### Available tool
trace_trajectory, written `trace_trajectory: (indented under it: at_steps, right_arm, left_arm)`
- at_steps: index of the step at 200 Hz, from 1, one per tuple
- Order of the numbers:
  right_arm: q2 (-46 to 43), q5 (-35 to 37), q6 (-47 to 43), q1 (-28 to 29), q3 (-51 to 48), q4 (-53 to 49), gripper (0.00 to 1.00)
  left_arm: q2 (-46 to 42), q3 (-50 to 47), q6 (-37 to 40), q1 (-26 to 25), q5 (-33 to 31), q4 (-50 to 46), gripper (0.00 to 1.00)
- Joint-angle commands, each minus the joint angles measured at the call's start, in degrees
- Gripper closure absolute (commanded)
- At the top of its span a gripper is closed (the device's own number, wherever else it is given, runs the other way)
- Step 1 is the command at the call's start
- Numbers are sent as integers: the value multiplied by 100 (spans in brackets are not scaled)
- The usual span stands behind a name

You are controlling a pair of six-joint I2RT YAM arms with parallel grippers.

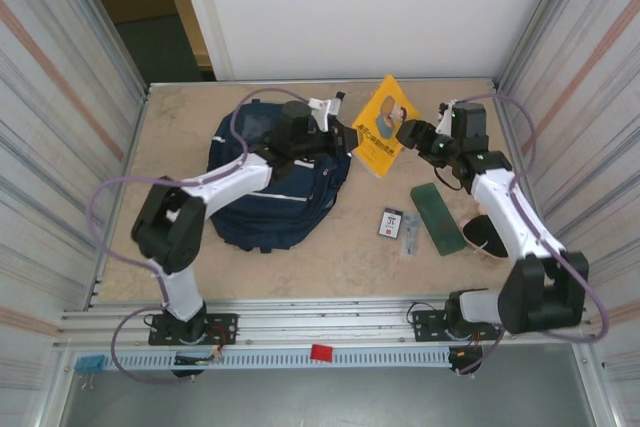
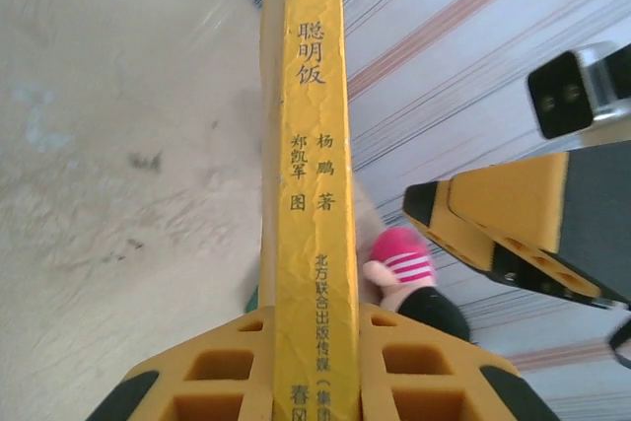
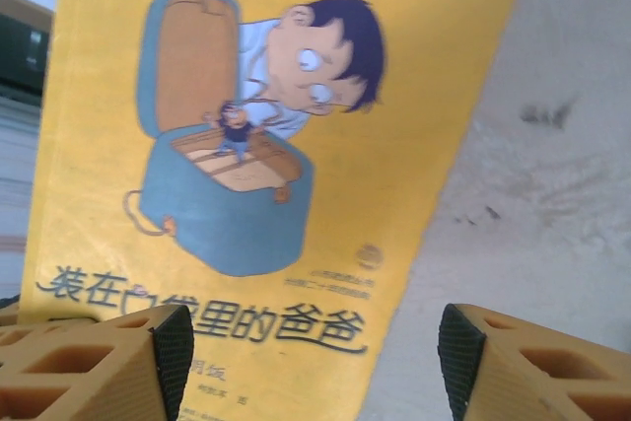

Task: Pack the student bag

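The student bag [image 1: 262, 209], a navy backpack, lies on the table at centre left, partly under my left arm. Beside its upper right corner a yellow picture book [image 1: 386, 123] is held up off the table. My left gripper [image 1: 350, 138] is shut on the book's spine [image 2: 308, 184], which stands between its yellow fingers [image 2: 424, 362]. My right gripper [image 1: 409, 134] hovers at the book's other edge, open. In the right wrist view the book cover [image 3: 266, 175] faces the camera, and the black pads [image 3: 170, 350] stand wide apart, touching nothing. That open right gripper [image 2: 493, 229] also appears beside the spine.
To the right of the bag lie a green pencil case [image 1: 437, 217], a small dark card-like item [image 1: 390, 222] and a thin pen-like item [image 1: 409, 235]. A black oval object [image 1: 484, 232] sits under the right arm. A small pink-striped thing [image 2: 400, 263] shows behind the spine. Striped walls enclose the table [image 1: 190, 127].
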Motion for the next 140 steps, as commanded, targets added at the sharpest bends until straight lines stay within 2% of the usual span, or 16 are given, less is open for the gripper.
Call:
trace_trajectory:
  at_steps: [1, 24, 35, 64, 100, 140]
  right_arm:
    - [-759, 2, -27, 29, -478, 615, 29]
    - [-1556, -251, 330, 33, -1204, 1599, 23]
    - [-1970, -396, 667, 59, -1526, 2097, 15]
    - [-2289, -611, 1465, 308, -2003, 3012, 0]
    - [-1895, -1198, 1735, 850, -1838, 3827, 1]
    - [-1223, -1451, 2507, 915, -1857, 5210, 1]
  left_arm:
    - [-940, -393, 203, -3, -73, 1174, 100]
    - [-1589, -806, 35, -3, -204, 1422, 100]
    - [-1840, -1058, -191, 7, -310, 1678, 100]
    - [-2215, -1406, -782, 15, -320, 2146, 100]
    - [-2412, -1576, -1303, 4, -209, 2554, 100]
    - [-2546, -1577, -1380, -3, 71, 2747, 100]
